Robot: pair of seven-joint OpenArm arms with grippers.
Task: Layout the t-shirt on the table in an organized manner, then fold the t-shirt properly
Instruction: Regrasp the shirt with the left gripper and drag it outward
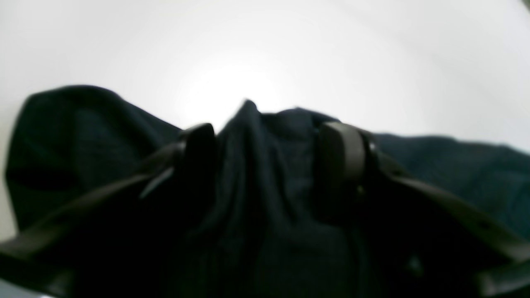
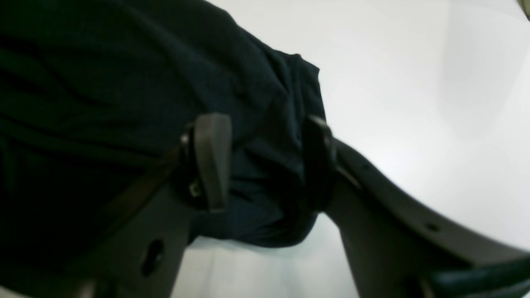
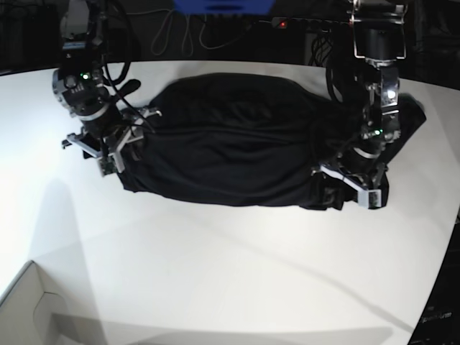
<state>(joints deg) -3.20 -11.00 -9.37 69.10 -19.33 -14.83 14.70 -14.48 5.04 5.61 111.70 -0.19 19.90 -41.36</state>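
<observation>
Soft black t-shirt (image 3: pixel 230 147) lies bunched across the white table (image 3: pixel 237 273), its sleeves hidden in blurry folds. Left gripper (image 1: pixel 269 142) is closing on a fold of cloth, and right gripper is part open above the shirt.

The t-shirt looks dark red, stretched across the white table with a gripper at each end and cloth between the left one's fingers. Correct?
Not quite: the t-shirt is black, not red, as the base view shows. The rest holds: it lies stretched across the white table, with the left gripper and right gripper at opposite ends, cloth between the left one's fingers.
</observation>
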